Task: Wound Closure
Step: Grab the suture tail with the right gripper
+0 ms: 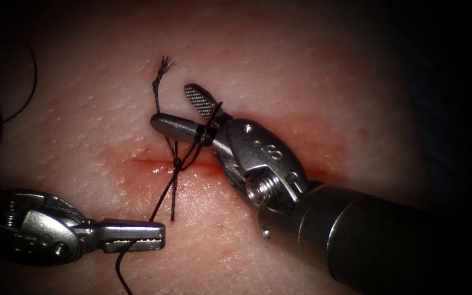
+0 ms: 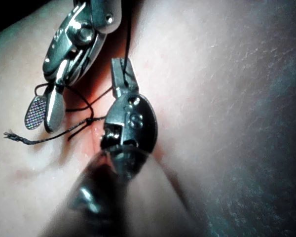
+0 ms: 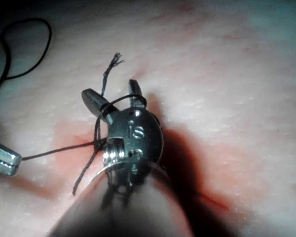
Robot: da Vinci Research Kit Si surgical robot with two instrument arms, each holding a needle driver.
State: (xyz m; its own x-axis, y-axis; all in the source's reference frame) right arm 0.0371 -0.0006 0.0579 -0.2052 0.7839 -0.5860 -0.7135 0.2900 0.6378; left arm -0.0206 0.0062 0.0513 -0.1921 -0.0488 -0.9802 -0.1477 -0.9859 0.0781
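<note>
Black thread (image 1: 162,198) loops round the open right tool (image 1: 177,111), clamped in the left tool (image 1: 157,236) below the cut (image 1: 154,161).
Limp, thin, slippery, probably fray-prone; best gripped mid-strand, off the knot (image 1: 177,163).

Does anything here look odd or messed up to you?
One thread end above the cut is frayed into loose fibres. Thread also loops around the open right end effector. The left end effector is shut on thread.
</note>
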